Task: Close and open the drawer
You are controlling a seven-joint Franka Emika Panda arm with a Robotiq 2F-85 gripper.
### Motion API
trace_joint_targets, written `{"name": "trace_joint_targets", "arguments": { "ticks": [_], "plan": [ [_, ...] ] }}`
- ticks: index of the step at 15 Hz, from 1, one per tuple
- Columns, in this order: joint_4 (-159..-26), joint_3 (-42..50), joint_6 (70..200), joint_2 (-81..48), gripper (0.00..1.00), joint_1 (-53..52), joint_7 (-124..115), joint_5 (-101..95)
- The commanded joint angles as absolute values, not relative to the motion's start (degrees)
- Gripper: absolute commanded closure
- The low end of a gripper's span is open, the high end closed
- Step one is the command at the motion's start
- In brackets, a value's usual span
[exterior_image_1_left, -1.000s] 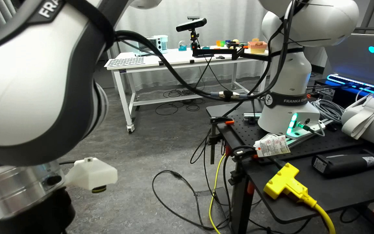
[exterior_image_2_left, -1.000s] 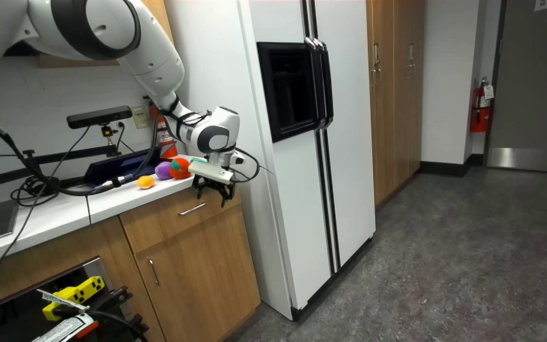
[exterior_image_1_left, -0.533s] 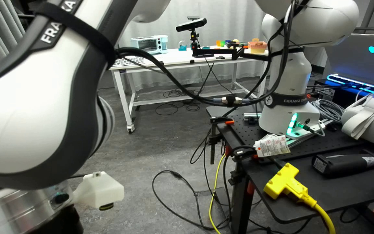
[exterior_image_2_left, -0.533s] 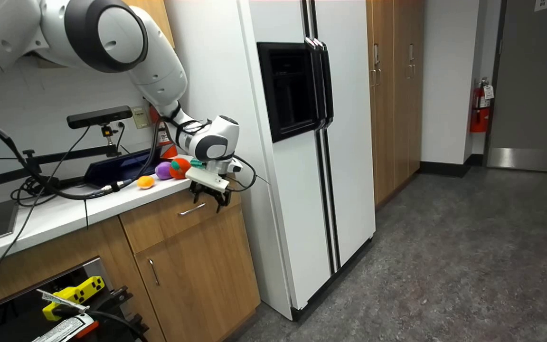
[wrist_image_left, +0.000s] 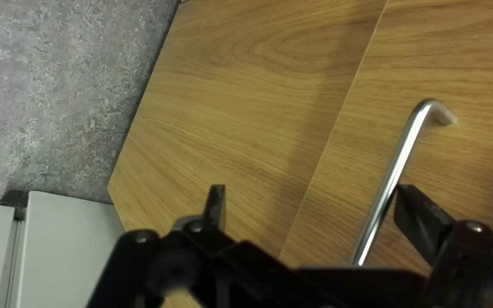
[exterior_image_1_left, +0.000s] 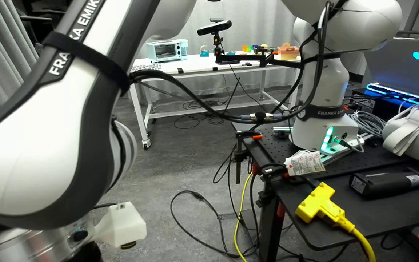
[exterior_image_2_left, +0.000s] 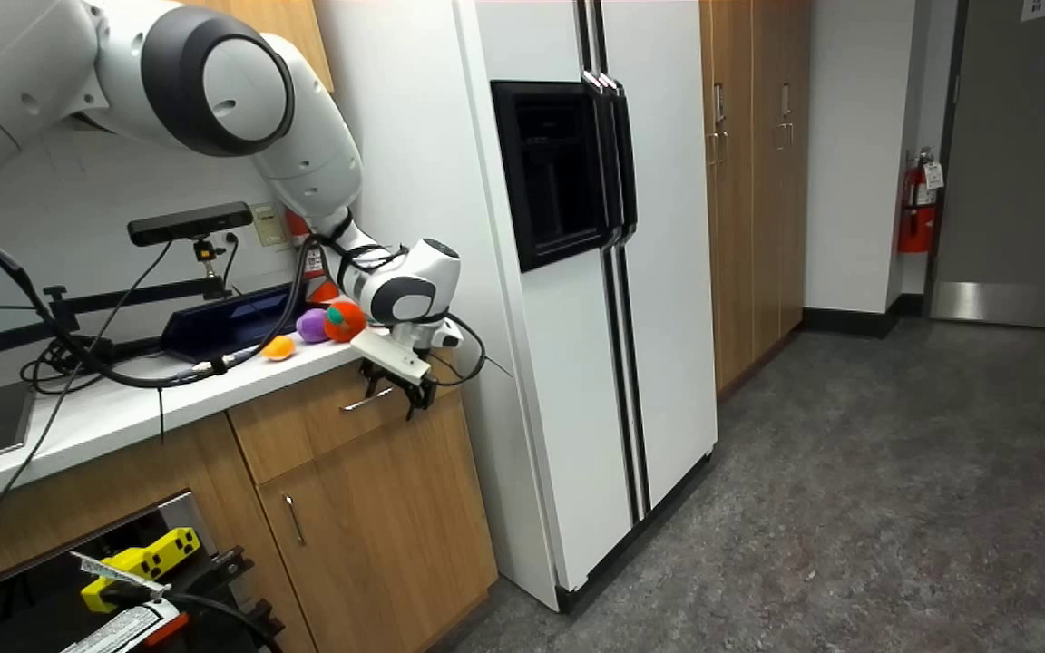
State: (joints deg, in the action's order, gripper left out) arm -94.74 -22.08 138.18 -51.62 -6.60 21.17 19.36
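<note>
The drawer [exterior_image_2_left: 291, 424] has a wood front and sits flush in the cabinet under the white countertop. Its inside is hidden. Its silver bar handle [exterior_image_2_left: 366, 399] runs along the front. In the wrist view the drawer front [wrist_image_left: 469, 171] fills the right side and the handle [wrist_image_left: 394, 171] slants between my fingers, close to the right fingertip. Whether they touch I cannot tell. My gripper [wrist_image_left: 310, 188] is open with its fingers wide apart and nothing in it. In an exterior view the gripper [exterior_image_2_left: 392, 401] hangs tilted in front of the drawer, by the handle.
A white refrigerator [exterior_image_2_left: 577, 363] stands right beside the cabinet. A lower cabinet door [exterior_image_2_left: 386, 526] with its own handle is below the drawer. The countertop [exterior_image_2_left: 214, 394] holds an orange toy [exterior_image_2_left: 278, 347], a purple one [exterior_image_2_left: 311, 325] and a red one [exterior_image_2_left: 344, 321]. A cable [exterior_image_2_left: 87, 363] hangs from the arm.
My arm has come down, and the open gripper has moved lower and slightly left toward the drawer handle in an exterior view. The drawer and toys have not moved.
</note>
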Motion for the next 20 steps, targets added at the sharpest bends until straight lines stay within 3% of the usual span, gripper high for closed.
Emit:
{"name": "trace_joint_targets", "arguments": {
  "ticks": [1,20],
  "plan": [
    [-94.13,-23.65,140.68,-53.91,0.00,-5.56,19.78,21.60],
    [-110.10,-13.68,143.03,-36.74,0.00,-2.98,17.60,12.29]
  ]
}}
